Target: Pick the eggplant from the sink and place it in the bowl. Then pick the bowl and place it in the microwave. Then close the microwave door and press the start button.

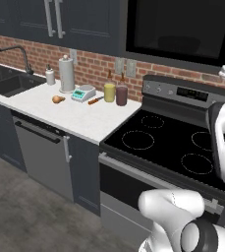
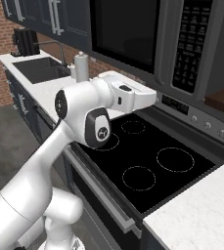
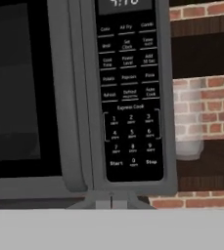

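Final step, pressing start: the microwave door (image 3: 20,93) appears closed; hand view faces the key panel (image 3: 129,93), Start key (image 3: 116,163) at its lower left. Gripper state cannot be told. Next move requires advancing onto Start.

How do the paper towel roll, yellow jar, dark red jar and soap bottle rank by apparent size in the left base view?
1. Paper towel roll
2. Yellow jar and dark red jar: look alike, so unranked
3. Soap bottle, though it stands farther from the camera.
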Robot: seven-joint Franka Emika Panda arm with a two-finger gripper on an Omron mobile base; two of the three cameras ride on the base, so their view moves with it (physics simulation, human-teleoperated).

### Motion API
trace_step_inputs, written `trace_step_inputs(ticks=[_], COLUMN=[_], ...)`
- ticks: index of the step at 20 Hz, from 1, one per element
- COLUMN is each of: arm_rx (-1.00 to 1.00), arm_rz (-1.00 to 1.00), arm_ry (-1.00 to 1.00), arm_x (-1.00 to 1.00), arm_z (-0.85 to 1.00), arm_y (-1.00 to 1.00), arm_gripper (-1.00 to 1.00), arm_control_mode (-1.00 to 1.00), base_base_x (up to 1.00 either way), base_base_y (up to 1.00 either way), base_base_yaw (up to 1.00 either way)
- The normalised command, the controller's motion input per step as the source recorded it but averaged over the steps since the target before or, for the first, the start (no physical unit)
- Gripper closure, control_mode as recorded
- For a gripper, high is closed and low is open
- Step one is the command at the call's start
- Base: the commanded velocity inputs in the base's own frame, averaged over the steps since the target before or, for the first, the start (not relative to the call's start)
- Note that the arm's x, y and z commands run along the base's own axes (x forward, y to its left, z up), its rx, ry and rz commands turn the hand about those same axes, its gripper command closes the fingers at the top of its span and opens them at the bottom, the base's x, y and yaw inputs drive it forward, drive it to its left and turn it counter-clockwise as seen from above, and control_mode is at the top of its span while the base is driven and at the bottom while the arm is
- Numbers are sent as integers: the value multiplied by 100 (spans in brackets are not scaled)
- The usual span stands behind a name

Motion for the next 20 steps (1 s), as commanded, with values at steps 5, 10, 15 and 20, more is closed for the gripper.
trace_step_inputs(ticks=[5,10,15,20], arm_rx=[0,0,0,1], arm_rz=[0,0,0,1], arm_ry=[3,2,4,4], arm_x=[7,25,45,34], arm_z=[0,0,0,0], arm_y=[-8,-3,-1,-17], arm_gripper=[100,100,100,100], arm_control_mode=[-100,-100,-100,-100], base_base_x=[0,0,0,0], base_base_y=[0,0,0,0], base_base_yaw=[0,0,0,0])
